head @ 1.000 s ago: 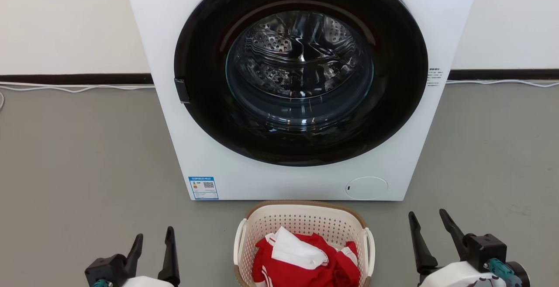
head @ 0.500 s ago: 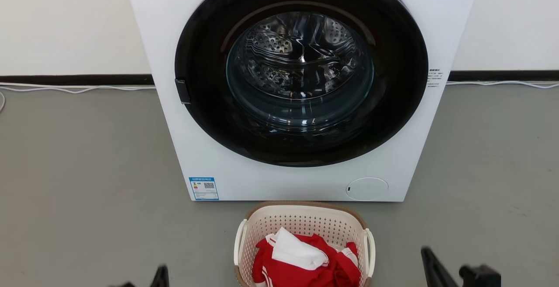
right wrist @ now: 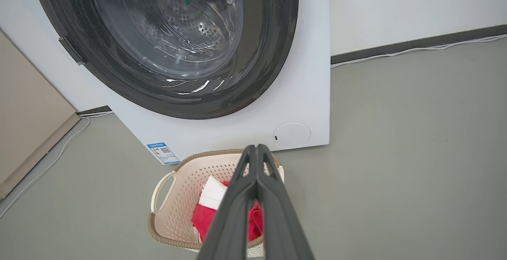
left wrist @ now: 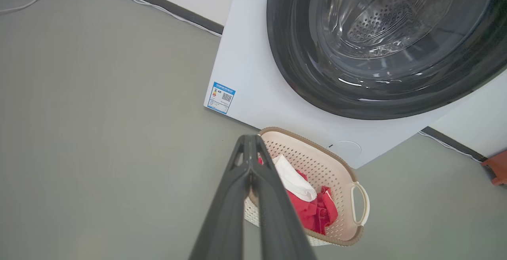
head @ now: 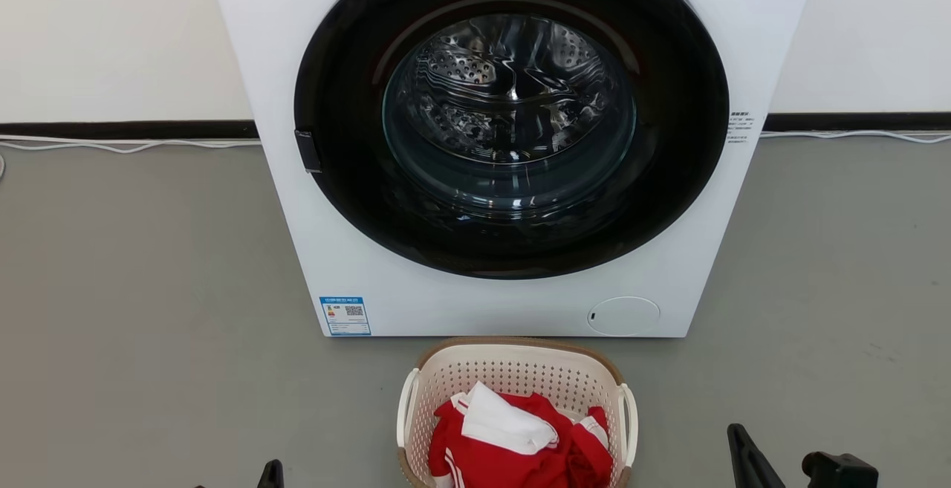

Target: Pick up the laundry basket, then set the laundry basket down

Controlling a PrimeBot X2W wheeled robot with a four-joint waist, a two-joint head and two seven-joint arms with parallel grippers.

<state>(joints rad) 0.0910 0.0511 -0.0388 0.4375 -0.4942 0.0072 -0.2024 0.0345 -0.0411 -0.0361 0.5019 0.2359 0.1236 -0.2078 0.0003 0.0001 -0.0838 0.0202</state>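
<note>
The washer (head: pixel 297 213) carries a blue-edged sticker (head: pixel 345 316) at the lower left corner of its front. It has a QR code and a small coloured chart, but the lettering is too small to read. A few lines of fine print (head: pixel 739 130) sit at the right edge of the front, beside the dark round door (head: pixel 669 176), and they are also too small to read. At the lower right corner is a round white cover (head: pixel 624 316).

The basket (head: pixel 513 342) stands on the grey floor (head: pixel 148 287) just in front of the washer, below the door and between the sticker and the cover. Its far rim is close to the washer's base. Red and white clothes (head: pixel 520 458) lie heaped inside it.

The left gripper (left wrist: pixel 249 143) is clenched on nothing, its two fingers meeting at the tips — and the right gripper (right wrist: pixel 257 151) is the same. In the head view they sit farther out from the washer than the basket's far rim, one at each side of the basket and apart from it. Each wrist view looks down along the closed fingers toward the washer's base. There the tips line up with the basket's far rim, with the clothes lower in the picture.
</note>
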